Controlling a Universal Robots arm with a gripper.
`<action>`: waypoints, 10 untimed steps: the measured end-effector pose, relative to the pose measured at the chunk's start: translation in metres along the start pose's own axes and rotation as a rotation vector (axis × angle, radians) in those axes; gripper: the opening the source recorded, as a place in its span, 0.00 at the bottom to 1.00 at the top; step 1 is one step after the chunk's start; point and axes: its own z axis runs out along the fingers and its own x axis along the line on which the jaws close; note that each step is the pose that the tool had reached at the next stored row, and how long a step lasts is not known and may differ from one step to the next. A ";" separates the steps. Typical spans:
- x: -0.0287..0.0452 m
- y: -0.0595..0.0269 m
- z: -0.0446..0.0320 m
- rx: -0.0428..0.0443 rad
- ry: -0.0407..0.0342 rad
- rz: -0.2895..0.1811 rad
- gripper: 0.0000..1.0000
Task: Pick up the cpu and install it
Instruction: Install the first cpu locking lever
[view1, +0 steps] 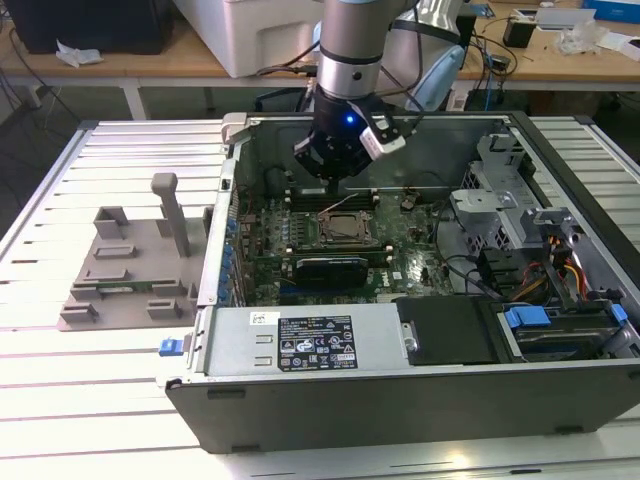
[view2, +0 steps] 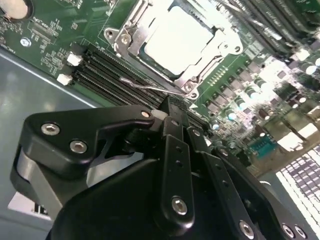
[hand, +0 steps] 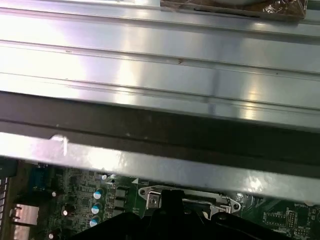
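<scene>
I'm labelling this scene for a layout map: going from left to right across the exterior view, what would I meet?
Grey fixture block on the slatted table → computer case wall → gripper above the cpu in its socket → grey drive cage → blue-handled drive bay.

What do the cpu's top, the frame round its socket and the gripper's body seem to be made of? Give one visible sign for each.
The cpu: top looks like pale brushed metal, matte, with a soft glare.
Socket frame: probably bare steel, silvery and shiny, with bright highlights on its edges.
The gripper: black body, matte with a slight sheen, fastened with silvery screws; painted metal or hard plastic, the look leaves it open.
</scene>
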 end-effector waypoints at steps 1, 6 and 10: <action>-0.0005 0.0006 0.0043 0.0001 0.0000 -0.001 0.11; -0.0179 -0.0012 0.0155 0.0002 0.0016 -0.005 0.11; -0.0301 -0.0026 0.0201 -0.0003 0.0033 -0.001 0.11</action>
